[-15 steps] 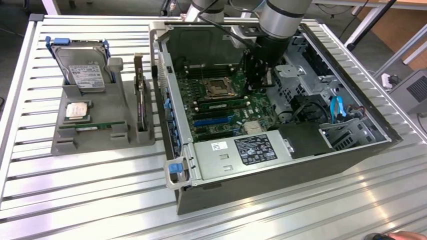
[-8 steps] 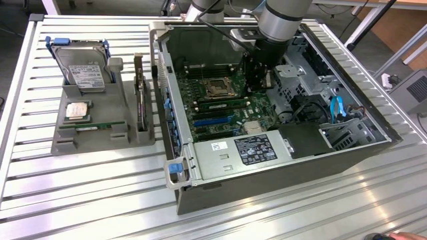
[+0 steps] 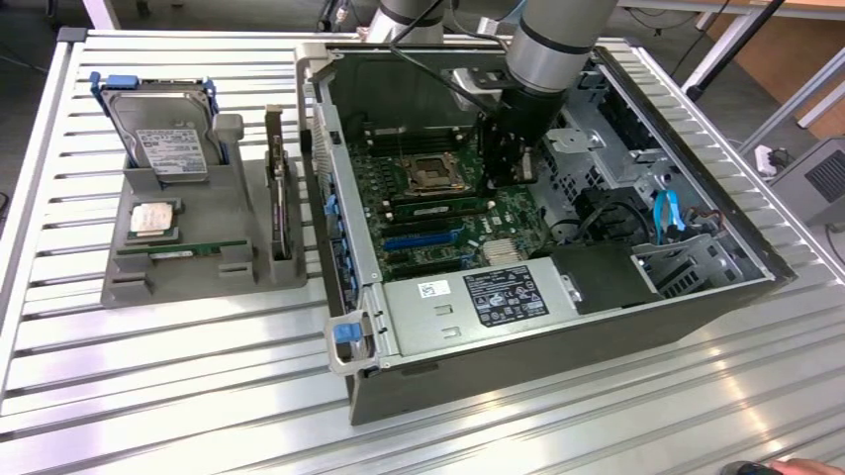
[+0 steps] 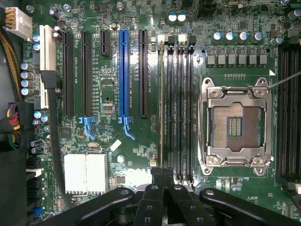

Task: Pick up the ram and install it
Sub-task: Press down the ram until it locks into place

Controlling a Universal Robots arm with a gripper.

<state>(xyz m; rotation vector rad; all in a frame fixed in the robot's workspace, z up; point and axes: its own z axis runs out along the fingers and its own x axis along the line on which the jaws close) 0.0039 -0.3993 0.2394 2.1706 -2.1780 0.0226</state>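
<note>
While edge-up — ram [image 4: 162,108] parallel to slots [image 4: 182,108]

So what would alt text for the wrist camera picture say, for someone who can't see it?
The closed gripper hangs over a green motherboard, just above its memory slots. An empty processor socket sits beside the slots.

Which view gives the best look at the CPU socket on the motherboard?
The wrist view: the CPU socket is seen from straight above, large, its metal frame and contact field plain. The exterior view shows it small and at a slant, beside the arm.
</note>
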